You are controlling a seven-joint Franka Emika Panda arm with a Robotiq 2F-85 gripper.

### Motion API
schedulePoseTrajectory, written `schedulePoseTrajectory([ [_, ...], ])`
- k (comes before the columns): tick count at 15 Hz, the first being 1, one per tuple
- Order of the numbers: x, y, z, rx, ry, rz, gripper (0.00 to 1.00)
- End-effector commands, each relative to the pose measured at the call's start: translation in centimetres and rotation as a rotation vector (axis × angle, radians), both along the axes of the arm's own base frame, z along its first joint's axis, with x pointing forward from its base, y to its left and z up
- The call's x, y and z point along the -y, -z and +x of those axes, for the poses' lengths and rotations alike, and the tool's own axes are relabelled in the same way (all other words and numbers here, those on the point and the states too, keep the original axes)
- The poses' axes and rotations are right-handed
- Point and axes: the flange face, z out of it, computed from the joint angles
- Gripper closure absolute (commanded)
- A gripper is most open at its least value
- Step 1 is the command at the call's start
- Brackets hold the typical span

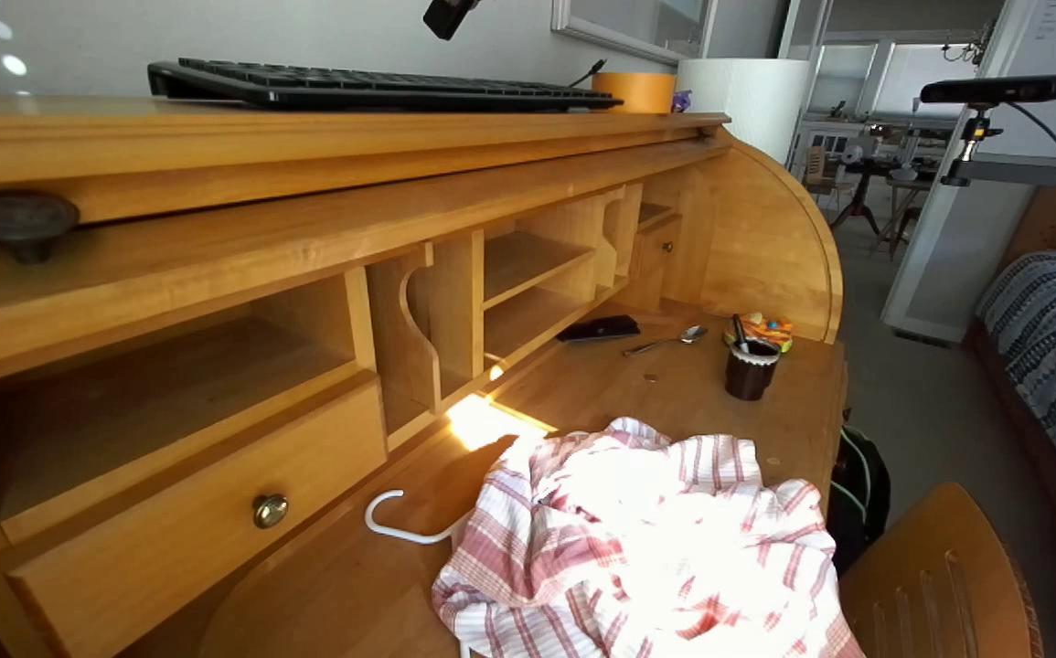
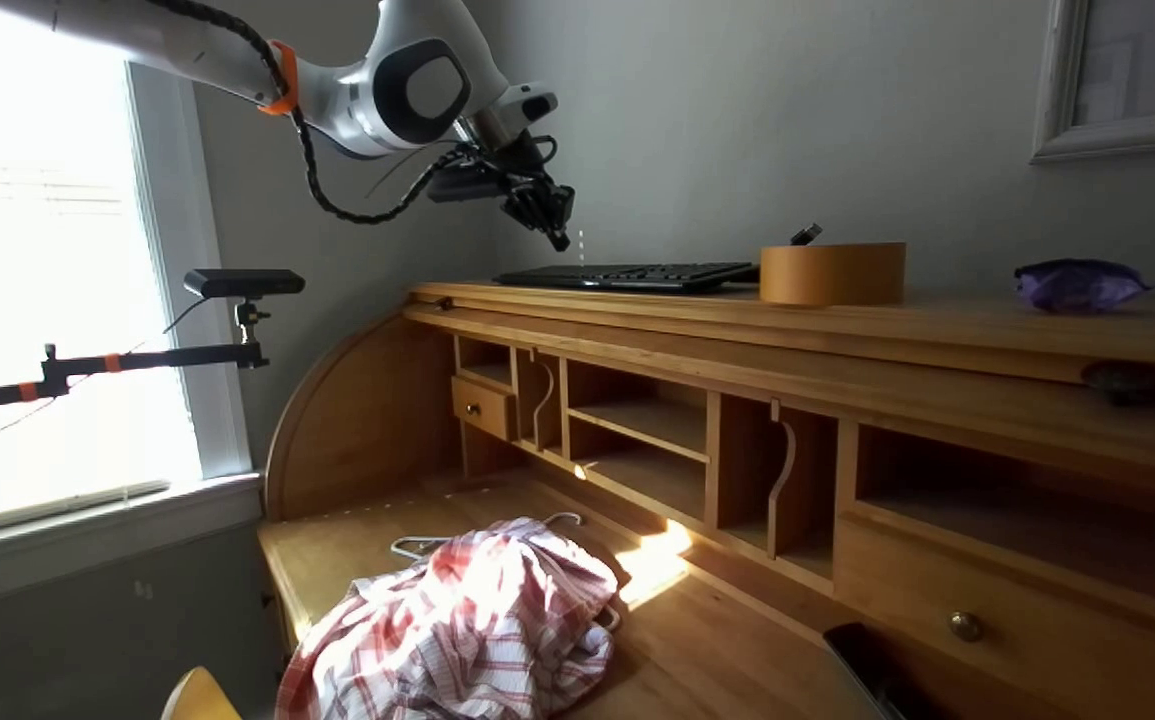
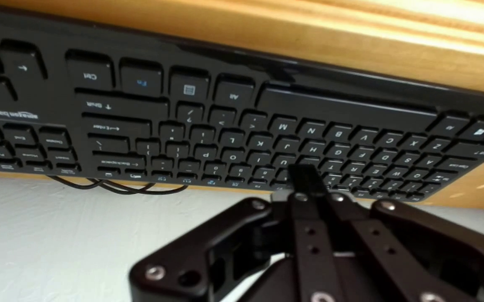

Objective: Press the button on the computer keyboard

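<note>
The black computer keyboard (image 2: pixel 627 277) is lying on the high top of the bench (image 2: pixel 977 335), its space bar (image 3: pixel 348 107) facing the near edge and its far side facing the wall (image 2: pixel 737 130). Above it, left of its middle in an exterior view, the jaws are pointing down, drawn together with no gap showing between their ends, and holding nothing that I am seeing.

Progress: positioning over the keys (image 3: pixel 260 141) is, in my judgement, largely done. No press is showing; clear air is separating the jaws from the keyboard. Outstanding: settling on one key, lowering, pushing, lifting off. The instruction is naming no particular key, and I am not managing to make out whether any is sitting depressed.

Surroundings: the robot arm (image 2: pixel 422 85) is overhanging from the left. An orange cylinder (image 2: pixel 832 275) is standing near the keyboard's right end, a purple packet (image 2: pixel 1082 285) is lying farther right, and a checked shirt (image 2: pixel 467 620) is lying crumpled on the lower, near surface.
</note>
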Motion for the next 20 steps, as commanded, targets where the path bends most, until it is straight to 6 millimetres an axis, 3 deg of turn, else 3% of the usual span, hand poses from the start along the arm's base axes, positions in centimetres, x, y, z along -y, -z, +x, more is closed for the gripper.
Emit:
schedulePoseTrajectory([
  [1,-0.3,0.8,0.7,0.010,-0.005,-0.013,1.00],
  [20,-0.3,2.9,1.5,0.021,-0.008,-0.049,1.00],
])
